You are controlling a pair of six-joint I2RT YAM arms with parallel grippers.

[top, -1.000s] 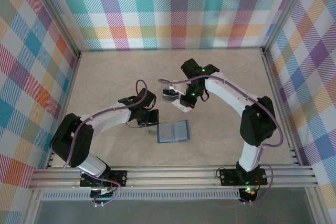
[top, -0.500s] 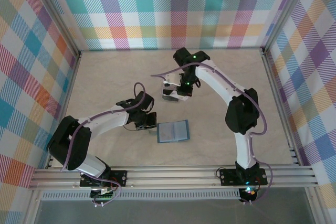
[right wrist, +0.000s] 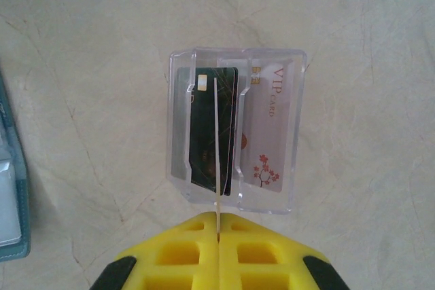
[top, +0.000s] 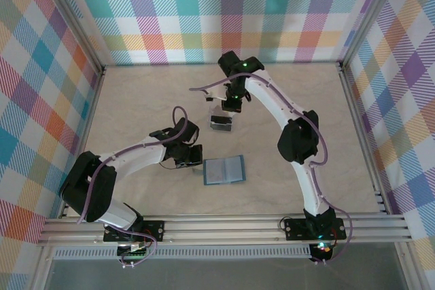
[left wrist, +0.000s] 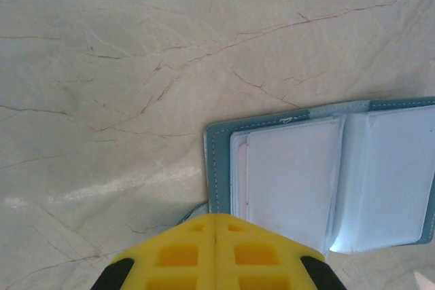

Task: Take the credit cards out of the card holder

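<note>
Card holder (left wrist: 292, 181) open just beside shut left claw (left wrist: 216, 223), right claw (right wrist: 217, 221) pinching credit card (right wrist: 216, 140)

The card holder (left wrist: 319, 174) is cut by the left wrist view's right edge, and the edge-on card's (right wrist: 216, 134) face is hidden.

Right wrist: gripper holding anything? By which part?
Yes: the shut right gripper pinches a credit card, seen edge-on, by its near end, over the clear card stand.
</note>
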